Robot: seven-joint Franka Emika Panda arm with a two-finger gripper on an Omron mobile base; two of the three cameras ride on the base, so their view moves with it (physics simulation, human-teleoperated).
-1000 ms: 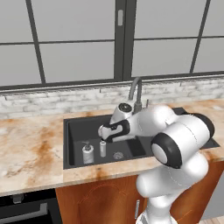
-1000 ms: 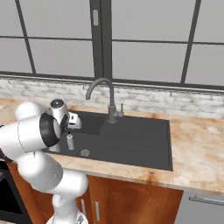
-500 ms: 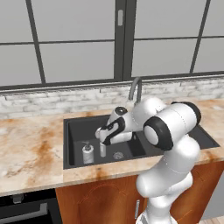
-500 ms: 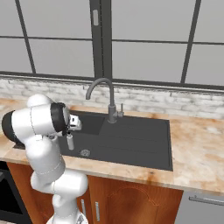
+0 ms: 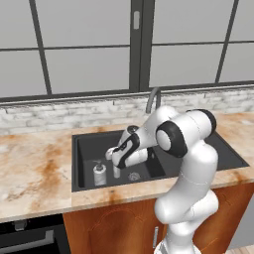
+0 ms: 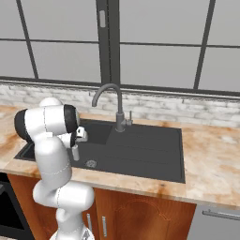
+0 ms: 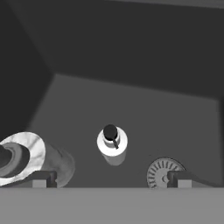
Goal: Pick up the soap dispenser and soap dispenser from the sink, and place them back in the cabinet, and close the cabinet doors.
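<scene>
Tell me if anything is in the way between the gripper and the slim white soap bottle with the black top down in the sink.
Nothing visible blocks it. In the hand view the slim white dispenser stands alone on the sink floor between the open fingertips. The marbled dispenser sits off to one side and the drain to the other.

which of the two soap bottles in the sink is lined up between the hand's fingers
The slim white soap bottle with the black top; the wider marbled bottle sits off to one side.

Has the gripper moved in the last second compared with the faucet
Yes. In the left base view the gripper has dropped lower into the sink and away from the faucet, toward the slim white soap dispenser.
</scene>
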